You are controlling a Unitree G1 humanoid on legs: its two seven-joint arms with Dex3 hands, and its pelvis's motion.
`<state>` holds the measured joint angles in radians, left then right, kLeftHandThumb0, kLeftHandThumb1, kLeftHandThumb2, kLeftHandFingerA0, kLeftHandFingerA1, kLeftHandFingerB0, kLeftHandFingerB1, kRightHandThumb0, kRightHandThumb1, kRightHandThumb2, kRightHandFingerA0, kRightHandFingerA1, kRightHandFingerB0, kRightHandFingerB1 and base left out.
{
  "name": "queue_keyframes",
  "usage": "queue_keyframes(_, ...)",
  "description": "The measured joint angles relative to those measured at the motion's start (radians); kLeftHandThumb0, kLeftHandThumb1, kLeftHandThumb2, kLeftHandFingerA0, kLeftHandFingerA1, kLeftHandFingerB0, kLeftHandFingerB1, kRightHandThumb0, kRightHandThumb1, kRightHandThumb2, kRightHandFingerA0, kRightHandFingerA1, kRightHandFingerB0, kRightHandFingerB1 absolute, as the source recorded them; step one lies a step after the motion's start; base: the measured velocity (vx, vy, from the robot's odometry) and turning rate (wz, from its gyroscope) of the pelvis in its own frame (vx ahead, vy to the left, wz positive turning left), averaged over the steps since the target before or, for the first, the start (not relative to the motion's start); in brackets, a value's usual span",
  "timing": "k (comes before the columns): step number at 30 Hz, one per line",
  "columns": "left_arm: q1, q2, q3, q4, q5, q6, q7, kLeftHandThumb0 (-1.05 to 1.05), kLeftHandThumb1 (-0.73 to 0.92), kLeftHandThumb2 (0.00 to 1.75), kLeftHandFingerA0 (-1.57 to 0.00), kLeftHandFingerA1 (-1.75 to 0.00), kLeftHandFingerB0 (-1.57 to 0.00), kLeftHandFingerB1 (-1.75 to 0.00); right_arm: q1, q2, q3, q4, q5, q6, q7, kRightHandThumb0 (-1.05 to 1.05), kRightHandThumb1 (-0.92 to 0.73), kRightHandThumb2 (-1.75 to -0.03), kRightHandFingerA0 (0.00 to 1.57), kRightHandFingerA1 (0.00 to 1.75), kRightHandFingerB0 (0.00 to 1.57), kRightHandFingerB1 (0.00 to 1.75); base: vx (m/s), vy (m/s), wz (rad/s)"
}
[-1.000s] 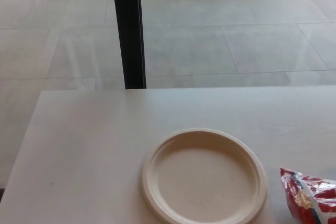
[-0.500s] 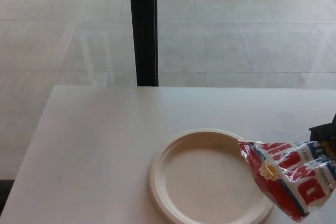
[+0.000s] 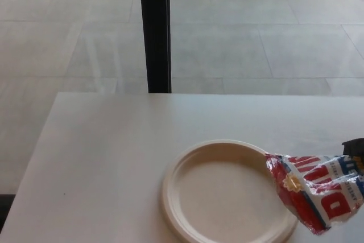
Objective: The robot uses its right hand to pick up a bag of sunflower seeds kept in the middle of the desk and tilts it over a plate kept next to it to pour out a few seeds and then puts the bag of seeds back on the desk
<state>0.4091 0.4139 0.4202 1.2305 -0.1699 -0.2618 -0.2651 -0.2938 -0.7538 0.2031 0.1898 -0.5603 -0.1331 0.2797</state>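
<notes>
Bag: the crinkled red, white and blue plastic bag of sunflower seeds, lying at the picture's lower right corner a second ago, is now lifted and tilted, its mouth at the right rim of the round cream paper plate.
Right hand: the robot's black hand, unseen a second ago, shows at the right edge behind the bag; since half a second ago both have drawn slightly rightward.

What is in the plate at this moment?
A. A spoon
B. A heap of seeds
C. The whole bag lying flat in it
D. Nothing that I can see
D: the plate looks bare inside, and the seed bag is held tilted over its right rim, with only a sliver of the right robot hand showing at the picture's edge.
</notes>
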Motion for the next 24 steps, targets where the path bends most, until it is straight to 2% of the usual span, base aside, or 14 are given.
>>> queue_keyframes(1, 0.0, 0.0, 0.0, -0.001, 0.0, 0.0, 0.0, -0.79, 0.88, 0.79, -0.42, -0.72, -0.28, -0.58, 0.0, 0.0, -0.004, -0.001, 0.0, 0.014, 0.007, -0.26, -0.65, -0.92, 0.86, 1.73, 0.8, 1.03, 0.0, 0.0, 0.0)
queue_keyframes(2, 0.0, 0.0, 0.0, -0.001, 0.0, 0.0, 0.0, -0.77, 0.66, 1.17, -0.41, -0.72, -0.22, -0.59, 0.0, 0.0, -0.008, -0.003, 0.0, 0.027, 0.014, -0.24, -0.66, -0.96, 0.89, 1.75, 0.79, 1.13, 0.0, 0.0, 0.0)
queue_keyframes(6, 0.002, 0.0, 0.005, -0.003, -0.003, 0.0, -0.002, -0.8, 0.87, 0.78, -0.39, -0.73, -0.26, -0.58, -0.008, 0.005, -0.014, -0.016, -0.002, 0.084, 0.04, -0.27, -0.67, -0.93, 0.88, 1.75, 0.8, 1.07, 0.0, 0.0, 0.0)
queue_keyframes(7, 0.003, 0.0, 0.006, -0.004, -0.004, 0.0, -0.002, -0.8, 0.65, 1.18, -0.43, -0.73, -0.24, -0.61, -0.012, 0.007, -0.014, -0.022, -0.003, 0.098, 0.046, -0.29, -0.69, -0.94, 0.88, 1.75, 0.73, 1.36, 0.0, 0.0, 0.0)
queue_keyframes(9, 0.004, 0.0, 0.006, -0.004, -0.005, 0.0, -0.002, -0.85, 0.7, 1.21, -0.39, -0.71, -0.23, -0.59, -0.022, 0.012, -0.014, -0.034, -0.006, 0.127, 0.057, -0.32, -0.67, -0.97, 0.9, 1.75, 0.74, 1.52, 0.0, 0.0, 0.0)
queue_keyframes(10, 0.005, 0.0, 0.006, -0.004, -0.005, 0.0, -0.002, -0.85, 0.7, 1.21, -0.39, -0.71, -0.23, -0.59, -0.026, 0.016, -0.014, -0.041, -0.008, 0.142, 0.062, -0.32, -0.67, -0.97, 0.9, 1.75, 0.74, 1.52, 0.0, 0.0, 0.0)
queue_keyframes(11, 0.005, 0.0, 0.006, -0.004, -0.006, 0.0, -0.003, -0.81, 0.87, 0.78, -0.39, -0.72, -0.28, -0.58, -0.03, 0.022, -0.014, -0.05, -0.011, 0.156, 0.067, -0.33, -0.66, -0.99, 0.9, 1.75, 0.75, 1.5, 0.0, 0.0, 0.0)
queue_keyframes(12, 0.005, 0.0, 0.006, -0.004, -0.006, 0.0, -0.003, -0.84, 0.68, 1.19, -0.42, -0.72, -0.27, -0.61, -0.033, 0.027, -0.014, -0.058, -0.014, 0.169, 0.073, -0.33, -0.67, -1.0, 0.93, 1.75, 0.78, 1.37, 0.0, 0.0, 0.0)
queue_keyframes(14, 0.006, 0.0, 0.006, -0.006, -0.007, 0.0, -0.004, -0.84, 0.85, 0.79, -0.4, -0.72, -0.29, -0.59, -0.037, 0.039, -0.012, -0.077, -0.02, 0.193, 0.082, -0.38, -0.64, -0.94, 0.89, 1.75, 0.82, 1.2, 0.0, 0.0, 0.0)
queue_keyframes(17, 0.006, 0.0, 0.011, -0.001, -0.009, 0.0, -0.006, -0.84, 0.83, 0.79, -0.4, -0.72, -0.29, -0.59, -0.054, 0.046, 0.013, -0.11, -0.039, 0.229, 0.105, -0.39, -0.65, -0.89, 0.89, 1.75, 0.82, 1.15, 0.0, 0.0, 0.0)
queue_keyframes(18, 0.005, 0.0, 0.013, 0.0, -0.01, 0.0, -0.007, -0.88, 0.67, 1.19, -0.42, -0.72, -0.26, -0.61, -0.061, 0.047, 0.02, -0.12, -0.045, 0.238, 0.112, -0.38, -0.66, -0.87, 0.91, 1.74, 0.82, 0.96, 0.0, 0.0, 0.0)
queue_keyframes(19, 0.004, 0.0, 0.015, 0.0, -0.011, 0.0, -0.009, -0.85, 0.85, 0.78, -0.37, -0.7, -0.28, -0.58, -0.069, 0.048, 0.03, -0.129, -0.054, 0.248, 0.119, -0.37, -0.57, -0.85, 1.03, 1.73, 0.75, 1.26, 0.0, 0.0, 0.0)
queue_keyframes(21, 0.005, 0.0, 0.015, 0.0, -0.011, 0.0, -0.011, -0.84, 0.67, 1.19, -0.43, -0.73, -0.29, -0.62, -0.086, 0.047, 0.053, -0.141, -0.074, 0.266, 0.135, -0.36, -0.65, -0.86, 0.96, 1.75, 0.76, 1.36, 0.0, 0.0, 0.0)
queue_keyframes(24, 0.003, 0.001, 0.015, 0.001, -0.011, 0.0, -0.011, -0.84, 0.67, 1.18, -0.43, -0.73, -0.27, -0.61, -0.133, 0.046, 0.099, -0.145, -0.119, 0.295, 0.164, -0.38, -0.68, -0.84, 0.86, 1.68, 0.77, 1.21, 0.0, 0.0, 0.0)
